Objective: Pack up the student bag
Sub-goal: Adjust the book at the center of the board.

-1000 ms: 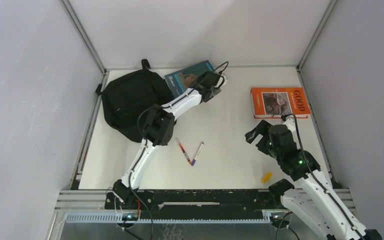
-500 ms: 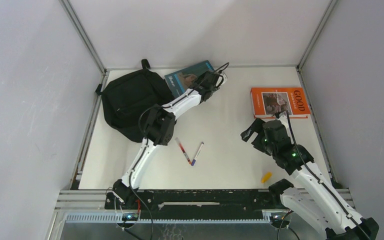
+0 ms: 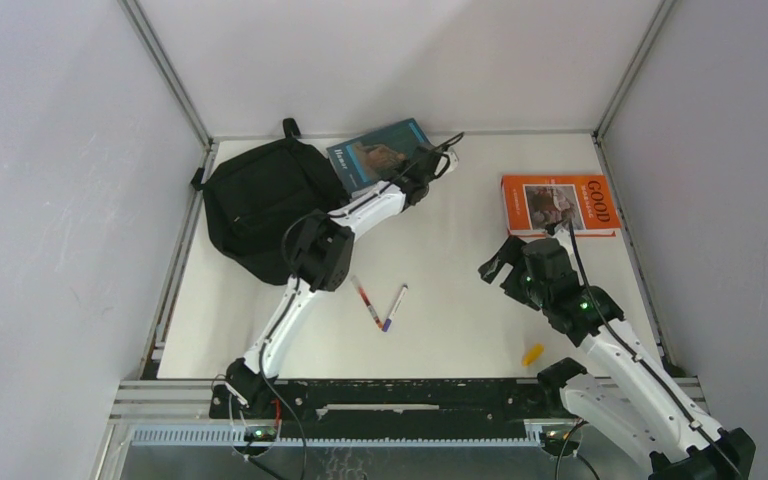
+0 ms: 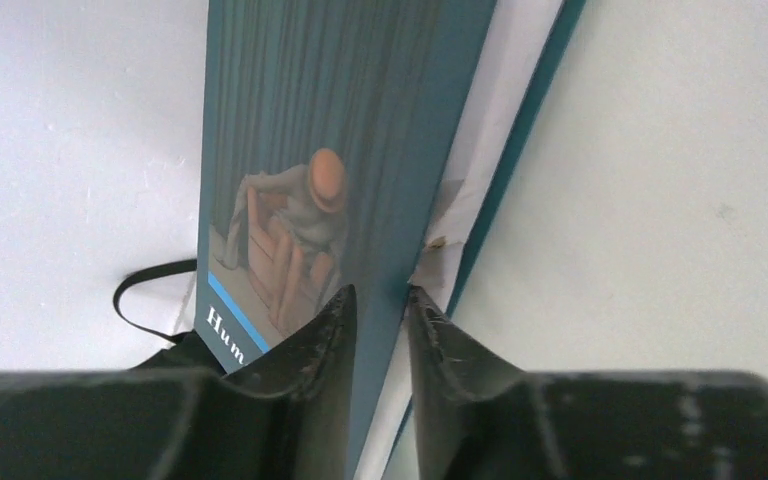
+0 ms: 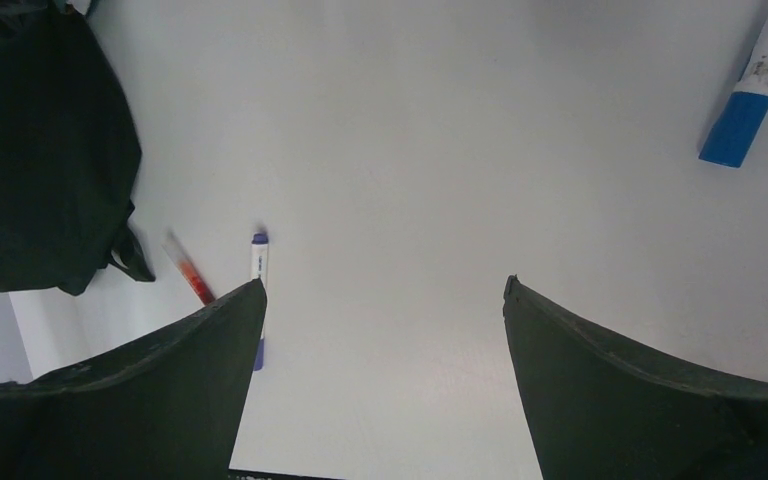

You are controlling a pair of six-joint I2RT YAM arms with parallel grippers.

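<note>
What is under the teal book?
The book lies on the table, one corner over the bag's edge. The left gripper pinches its front cover, white pages showing beneath. Whatever is flat under the book is hidden.

Soft black student bag (image 3: 260, 205) lies slumped, far left.

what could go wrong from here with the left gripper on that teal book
1. The left gripper seems to pinch only the front cover of the teal book. If lifted, the book may flop open, or tear where the page edge already looks frayed.
2. The bag lies flat with no opening that I can see, so the book may just push against the fabric.
</note>
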